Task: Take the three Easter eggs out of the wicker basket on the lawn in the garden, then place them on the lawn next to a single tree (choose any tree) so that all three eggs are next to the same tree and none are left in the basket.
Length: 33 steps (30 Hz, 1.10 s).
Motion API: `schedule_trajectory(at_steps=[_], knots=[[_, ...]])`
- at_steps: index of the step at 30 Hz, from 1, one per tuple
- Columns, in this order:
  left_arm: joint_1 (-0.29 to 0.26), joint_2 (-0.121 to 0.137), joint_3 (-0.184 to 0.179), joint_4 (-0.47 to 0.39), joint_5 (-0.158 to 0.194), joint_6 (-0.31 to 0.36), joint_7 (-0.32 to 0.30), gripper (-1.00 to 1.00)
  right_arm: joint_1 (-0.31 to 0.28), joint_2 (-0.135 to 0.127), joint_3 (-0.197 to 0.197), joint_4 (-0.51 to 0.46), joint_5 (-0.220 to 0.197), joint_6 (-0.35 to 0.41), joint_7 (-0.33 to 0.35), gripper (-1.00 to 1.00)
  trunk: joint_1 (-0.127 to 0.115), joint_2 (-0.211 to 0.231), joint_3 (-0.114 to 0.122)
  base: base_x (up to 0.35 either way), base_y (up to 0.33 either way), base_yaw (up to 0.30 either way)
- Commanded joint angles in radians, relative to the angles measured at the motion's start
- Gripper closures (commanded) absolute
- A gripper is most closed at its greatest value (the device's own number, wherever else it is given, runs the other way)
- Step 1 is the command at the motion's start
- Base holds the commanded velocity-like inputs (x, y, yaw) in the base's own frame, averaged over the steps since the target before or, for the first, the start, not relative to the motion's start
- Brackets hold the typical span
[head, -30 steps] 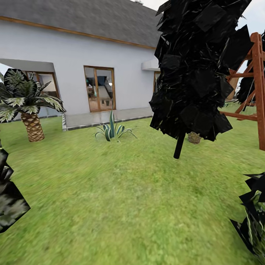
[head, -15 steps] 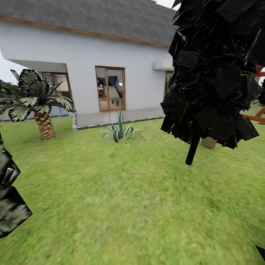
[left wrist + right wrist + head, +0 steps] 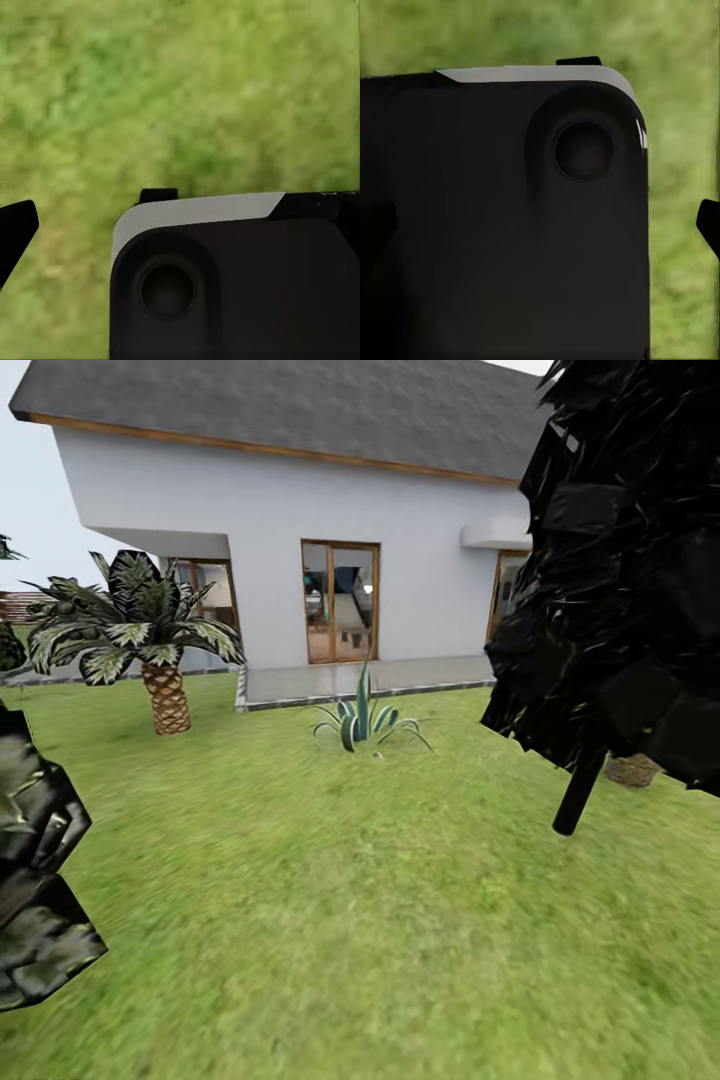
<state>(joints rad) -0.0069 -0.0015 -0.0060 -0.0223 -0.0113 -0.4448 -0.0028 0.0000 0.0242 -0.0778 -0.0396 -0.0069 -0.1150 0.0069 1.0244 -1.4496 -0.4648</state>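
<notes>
The lawn (image 3: 350, 920) spreads across the head view, short mottled green grass. At its far right a brown woven wicker basket (image 3: 632, 770) stands on the grass, partly hidden behind the all-black tree (image 3: 630, 590). The Easter eggs are out of view. In the left wrist view, one dark fingertip (image 3: 13, 236) of the left gripper shows over grass beside the robot's black body (image 3: 240, 285). In the right wrist view, a dark fingertip (image 3: 709, 225) shows at the edge past the black body (image 3: 502, 217).
A white house (image 3: 300, 530) with glass doors and a grey patio (image 3: 350, 680) closes the back. A palm (image 3: 150, 640) stands at the left and a striped spiky plant (image 3: 365, 725) in the middle. Dark foliage (image 3: 35, 880) hangs close at the left.
The camera has turned left, so the whole picture has slid right. The red wooden frame at the right has left the view, and the black tree and basket now sit at the right edge.
</notes>
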Motion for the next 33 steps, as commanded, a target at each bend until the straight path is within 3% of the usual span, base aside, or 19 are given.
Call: schedule_trajectory(at_steps=[1,33], knots=[[-0.001,0.000,0.000,0.001,-0.001,-0.003,0.000,-1.00,0.000,0.000,-0.008,0.000,-0.001,-0.003,0.001,-1.00,0.001,0.000,-0.001,0.320,-0.063,0.227],[-0.001,0.000,0.000,0.001,-0.001,-0.003,0.000,-1.00,0.000,0.000,-0.008,0.023,-0.001,-0.003,-0.001,-1.00,0.001,0.000,-0.001,0.320,-0.066,0.032]])
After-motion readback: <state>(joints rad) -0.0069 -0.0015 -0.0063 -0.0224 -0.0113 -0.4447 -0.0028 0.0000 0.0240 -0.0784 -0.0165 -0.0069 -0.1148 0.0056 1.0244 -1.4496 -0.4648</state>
